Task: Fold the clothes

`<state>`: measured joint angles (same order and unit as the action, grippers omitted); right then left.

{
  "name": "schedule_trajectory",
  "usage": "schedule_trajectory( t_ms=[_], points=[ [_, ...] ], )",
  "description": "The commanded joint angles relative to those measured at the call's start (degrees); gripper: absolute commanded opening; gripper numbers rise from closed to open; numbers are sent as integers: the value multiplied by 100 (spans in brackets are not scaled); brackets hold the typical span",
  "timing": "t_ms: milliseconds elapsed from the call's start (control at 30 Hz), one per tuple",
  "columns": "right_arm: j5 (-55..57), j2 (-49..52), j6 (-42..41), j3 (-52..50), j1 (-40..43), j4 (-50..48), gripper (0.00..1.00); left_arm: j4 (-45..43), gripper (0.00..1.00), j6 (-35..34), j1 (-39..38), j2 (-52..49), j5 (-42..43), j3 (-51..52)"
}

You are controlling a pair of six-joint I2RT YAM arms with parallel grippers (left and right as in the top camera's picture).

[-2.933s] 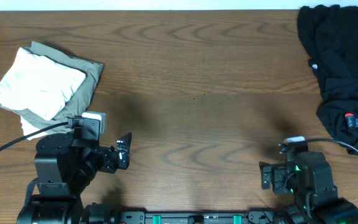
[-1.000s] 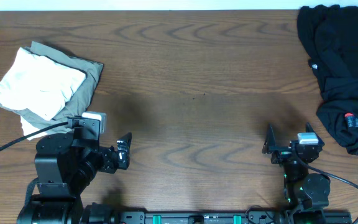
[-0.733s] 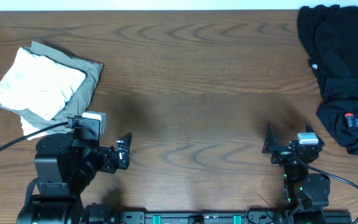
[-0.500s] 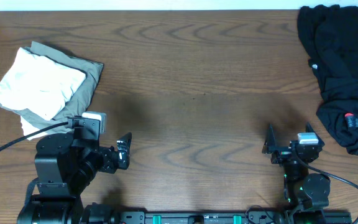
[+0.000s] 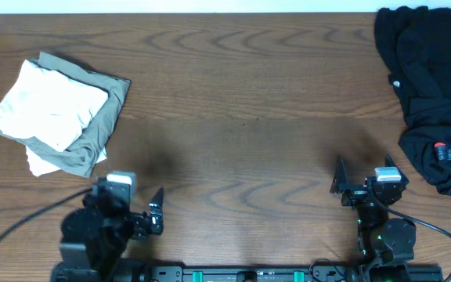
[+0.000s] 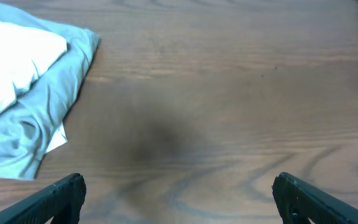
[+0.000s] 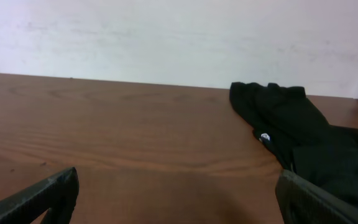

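Note:
The clothes lie in two heaps. A folded white garment (image 5: 49, 106) (image 6: 11, 56) rests on a grey-green garment (image 5: 106, 113) (image 6: 51, 102) at the table's left. A crumpled black heap of clothes (image 5: 429, 94) (image 7: 291, 127) lies at the far right. My left gripper (image 5: 131, 205) (image 6: 179, 193) is open near the front edge, below and to the right of the folded stack, with bare wood between its fingers. My right gripper (image 5: 364, 170) (image 7: 179, 186) is open at the front right, left of the black heap, holding nothing.
A brown wooden table (image 5: 241, 102) spans the view, its far edge meeting a pale wall (image 7: 166, 37). A black cable (image 5: 22, 235) trails from the left arm off the front left.
The left arm has drawn back toward the front edge, uncovering the lower corner of the folded stack. The right arm, earlier folded lower, has held still over the last second.

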<state>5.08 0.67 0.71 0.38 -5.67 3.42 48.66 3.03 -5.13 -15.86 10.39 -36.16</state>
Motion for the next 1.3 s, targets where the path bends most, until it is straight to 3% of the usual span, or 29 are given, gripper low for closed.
schedule_trajectory(
  t_ms=[0, 167, 333, 433, 767, 1267],
  points=[
    [87, -35, 66, -7, 76, 22, 99, -581, 98, 39, -52, 723, -212, 907],
    [87, -35, 68, -7, 76, 22, 99, -2361, 98, 39, -52, 1558, -236, 2159],
    [90, -35, 66, -7, 76, 22, 99, -4747, 98, 42, -52, 1572, -610, 3180],
    [90, -35, 68, -7, 76, 22, 99, -5641, 98, 39, -52, 1574, -855, 3595],
    [90, -35, 66, -7, 76, 22, 99, -4470, 98, 39, -48, 1563, -855, 3593],
    [90, -35, 66, -7, 76, 22, 99, -4474, 98, 37, -46, 1440, -850, 3591]
  ],
)
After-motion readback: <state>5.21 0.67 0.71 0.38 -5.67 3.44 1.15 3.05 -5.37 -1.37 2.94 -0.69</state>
